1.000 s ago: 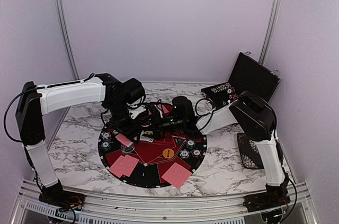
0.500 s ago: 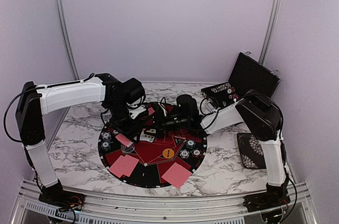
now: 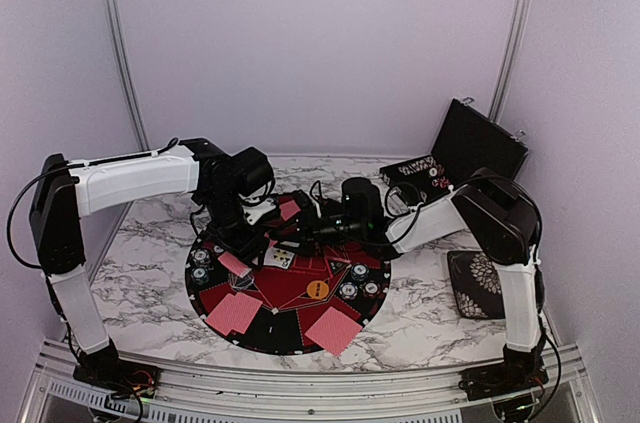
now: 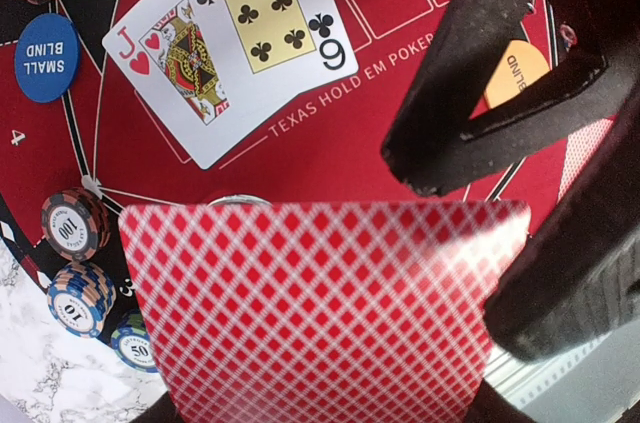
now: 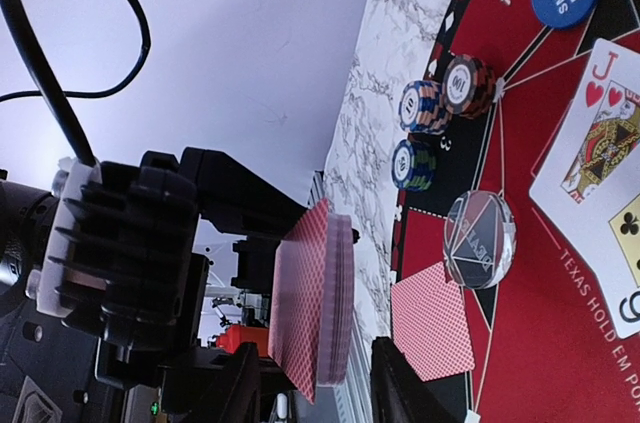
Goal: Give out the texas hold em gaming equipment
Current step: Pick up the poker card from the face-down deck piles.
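Both arms crowd the round mat's point(image 3: 372, 308) far half; its near half lies open above 2 pairs of face-down cards point(image 3: 232, 312).

A: What sits mid-frame in the top view?
B: A round mat point(image 3: 290, 318) on the table point(image 3: 150, 243), with both arms meeting above its far half.
A: And on it?
B: Two face-up cards point(image 4: 230, 43), overlapping, upper left in the left wrist view; a button disc point(image 4: 45, 56) left of them, chip stacks point(image 4: 75, 253) below that. The deck point(image 4: 320, 313) fills the lower frame.
A: Right side?
B: The case point(image 3: 465, 153) upper right, a tray point(image 3: 475, 283) below it.
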Controlling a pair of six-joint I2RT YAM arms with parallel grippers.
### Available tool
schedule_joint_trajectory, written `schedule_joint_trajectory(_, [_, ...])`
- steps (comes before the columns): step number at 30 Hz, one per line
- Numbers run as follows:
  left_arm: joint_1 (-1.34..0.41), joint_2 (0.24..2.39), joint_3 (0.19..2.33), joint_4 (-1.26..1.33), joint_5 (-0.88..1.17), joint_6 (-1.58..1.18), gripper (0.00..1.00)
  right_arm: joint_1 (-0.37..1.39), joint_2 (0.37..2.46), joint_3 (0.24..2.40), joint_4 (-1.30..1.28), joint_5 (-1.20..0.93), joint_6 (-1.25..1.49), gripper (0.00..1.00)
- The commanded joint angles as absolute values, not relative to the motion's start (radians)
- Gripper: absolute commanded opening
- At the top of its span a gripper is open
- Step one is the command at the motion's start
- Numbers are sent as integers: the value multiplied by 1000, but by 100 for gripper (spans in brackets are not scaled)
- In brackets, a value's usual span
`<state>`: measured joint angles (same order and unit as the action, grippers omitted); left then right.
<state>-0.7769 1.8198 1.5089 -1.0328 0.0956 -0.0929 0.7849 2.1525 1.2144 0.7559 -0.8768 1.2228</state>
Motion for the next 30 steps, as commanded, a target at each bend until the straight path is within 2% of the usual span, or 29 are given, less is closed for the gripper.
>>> schedule_joint_trajectory(1, [-771,1810,1523,-1049,87,-87,45,782,2108,1215,792,-874,1230,34])
schedule_joint_trajectory(22, [-764,1812,1520,-1048,87,-87,45,810,2123,1222,773,-886,1236,20])
schedule_joint_trajectory(30, [-762,1807,1514,-1048,87,-84,45,804,2118,1224,763,-876,1233,10])
